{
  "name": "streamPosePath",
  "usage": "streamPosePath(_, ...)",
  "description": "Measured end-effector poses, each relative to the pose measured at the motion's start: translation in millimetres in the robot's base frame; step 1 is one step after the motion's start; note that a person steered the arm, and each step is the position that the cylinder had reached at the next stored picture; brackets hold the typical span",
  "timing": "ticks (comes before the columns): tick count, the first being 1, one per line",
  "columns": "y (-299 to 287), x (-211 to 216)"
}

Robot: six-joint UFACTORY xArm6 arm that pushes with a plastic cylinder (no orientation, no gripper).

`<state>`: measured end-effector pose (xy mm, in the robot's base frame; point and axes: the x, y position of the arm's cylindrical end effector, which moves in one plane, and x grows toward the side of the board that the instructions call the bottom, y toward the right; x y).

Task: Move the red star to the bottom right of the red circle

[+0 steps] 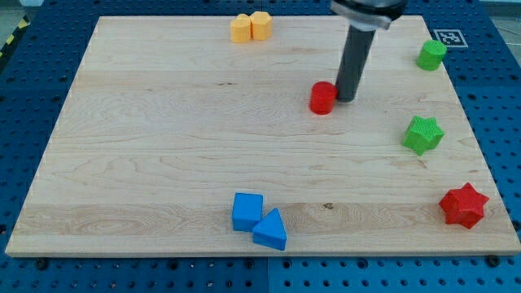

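One dark rod ends at my tip [345, 98], touching the red circle block [322, 98] at its three o'clock; it grasps nothing. Well apart at five o'clock lies the red star block [464, 205], near the wooden board's [163, 146] corner.

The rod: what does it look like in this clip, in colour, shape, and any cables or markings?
My rod is a straight, smooth, dark grey-black cylinder. At the view's top it joins a wider dark collar, cut off by the frame. It runs at even width down to my tip, which ends flat beside the red circle. No cables, labels or markings show on it.
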<state>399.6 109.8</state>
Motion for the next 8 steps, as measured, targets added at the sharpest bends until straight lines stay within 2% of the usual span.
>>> streamPosePath(3,-104.2,10.0)
streamPosePath(4,-52.5,18.9)
streamPosePath(7,30.4,181.8)
streamPosePath(8,60.8,219.3)
